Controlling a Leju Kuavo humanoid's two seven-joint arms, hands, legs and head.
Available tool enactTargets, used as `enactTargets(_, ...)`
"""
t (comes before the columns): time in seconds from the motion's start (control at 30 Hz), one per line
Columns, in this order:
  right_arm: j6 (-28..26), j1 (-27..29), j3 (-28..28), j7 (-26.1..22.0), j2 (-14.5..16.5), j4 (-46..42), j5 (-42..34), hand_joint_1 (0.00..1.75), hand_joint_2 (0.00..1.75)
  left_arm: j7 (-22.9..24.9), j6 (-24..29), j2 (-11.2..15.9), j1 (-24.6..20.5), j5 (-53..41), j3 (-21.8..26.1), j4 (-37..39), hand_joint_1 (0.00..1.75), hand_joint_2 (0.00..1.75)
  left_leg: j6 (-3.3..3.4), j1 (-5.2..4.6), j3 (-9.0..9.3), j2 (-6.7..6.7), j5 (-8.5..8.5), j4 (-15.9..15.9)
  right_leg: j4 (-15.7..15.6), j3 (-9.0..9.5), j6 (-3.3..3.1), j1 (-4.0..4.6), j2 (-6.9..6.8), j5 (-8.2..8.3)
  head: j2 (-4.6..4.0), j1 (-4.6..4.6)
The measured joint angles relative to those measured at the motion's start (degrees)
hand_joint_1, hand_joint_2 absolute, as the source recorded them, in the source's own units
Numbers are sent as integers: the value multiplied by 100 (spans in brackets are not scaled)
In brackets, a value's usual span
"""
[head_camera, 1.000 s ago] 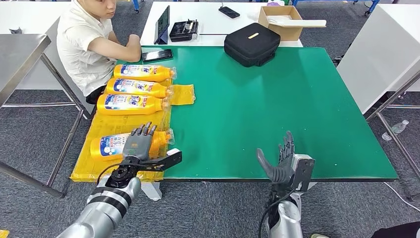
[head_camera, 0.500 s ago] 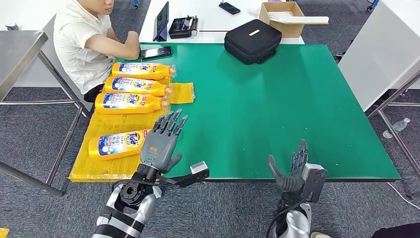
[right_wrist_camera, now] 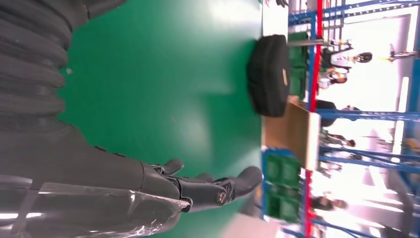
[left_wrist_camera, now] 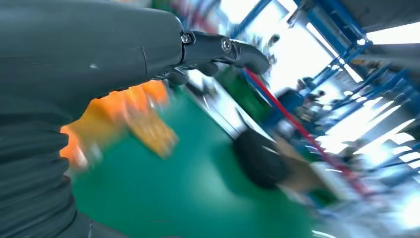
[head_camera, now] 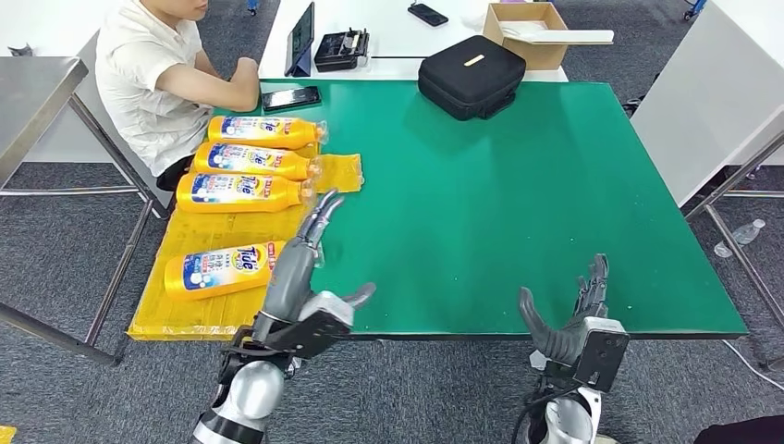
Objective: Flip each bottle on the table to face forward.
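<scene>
Several orange bottles lie on their sides on a yellow sheet (head_camera: 194,310) at the table's left. The nearest bottle (head_camera: 220,269) lies alone, label up, cap toward the green mat. Three more (head_camera: 242,192) (head_camera: 250,161) (head_camera: 263,131) lie in a row behind it. My left hand (head_camera: 300,259) is raised edge-on beside the nearest bottle's cap end, fingers stretched out, holding nothing; in the blurred left wrist view the left hand (left_wrist_camera: 99,54) hangs over an orange bottle (left_wrist_camera: 106,106). My right hand (head_camera: 566,324) is open at the table's front edge, empty.
A person in a white shirt (head_camera: 153,79) sits at the far left corner beside the bottles. A black case (head_camera: 471,76), a phone (head_camera: 292,98) and a cardboard box (head_camera: 529,26) lie at the back. The green mat (head_camera: 518,194) covers the table.
My left hand has come off the nearest bottle, risen and turned edge-on toward the mat. The right hand has drifted right and up along the front edge. The bottle now shows its label.
</scene>
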Motion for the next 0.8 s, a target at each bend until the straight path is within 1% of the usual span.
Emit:
enactTargets(0.03, -45, 85, 78, 3, 1, -135, 50, 0, 0, -95, -105, -14, 68, 434, 48, -26, 0, 175, -1, 1, 0, 0, -1, 0, 0, -1, 0, 1, 0, -1, 0, -1)
enactTargets(0.1, -112, 225, 261, 53, 1, -373, 98, 0, 0, -174, -256, -28, 213, 953, 128, -51, 0, 87, -3, 2, 0, 1, -3, -1, 0, -4, -1, 3, 0, -2, 0, -1)
enactTargets(0.17, -232, 292, 435, 135, 1, -551, 134, 0, 0, -161, -356, -30, 331, 1204, 182, -59, 0, 0, -3, 4, 1, 3, -3, -1, 0, -6, -2, 4, 1, -2, 0, -1)
enactTargets(0.4, -1179, 357, 938, 597, 1, -1017, 410, 0, 0, -24, -422, -31, 570, 1656, 227, -164, 0, 0, -3, 3, 3, 3, 0, -1, 0, -5, -2, 3, 2, 1, 0, 0)
enactTargets(0.43, -1252, 359, 992, 642, 1, -1067, 427, 0, 0, -16, -424, -31, 588, 1689, 228, -183, 0, 44, -3, 3, 2, 3, 0, -1, 0, -5, -2, 3, 2, 1, 0, 0)
enactTargets(0.53, -1382, 361, 1115, 701, 1, -1185, 477, 0, 0, 0, -426, -31, 636, 1809, 228, -237, 0, 44, -3, 3, 2, 2, 0, -1, 0, -5, -2, 3, 2, 1, 0, 0)
enactTargets(0.57, -1421, 364, 1146, 695, 0, -1222, 503, 0, 0, -3, -423, -31, 651, 1889, 228, -258, 0, 0, -3, 3, 2, 2, 0, -1, 0, -6, -2, 3, 2, 1, 0, 0)
enactTargets(0.63, -1422, 371, 1206, 626, -1, -1306, 539, 0, 0, -21, -390, -31, 684, 2094, 228, -306, 0, 0, -3, 3, 1, 3, -1, -1, 0, -7, -2, 3, 2, 0, 0, 0)
enactTargets(0.77, -1573, 388, 1257, 307, -7, -1485, 727, 0, 175, 5, -296, -31, 725, 2479, 226, -369, 0, 0, -4, 4, 1, 3, -1, -1, 0, -11, -2, 4, 2, 0, 0, -1)
enactTargets(0.8, -1613, 389, 1257, 266, -8, -1507, 758, 0, 175, 12, -288, -31, 726, 2517, 226, -370, 0, 0, -4, 4, 1, 3, -1, -1, 0, -10, -3, 5, 2, 0, 0, -1)
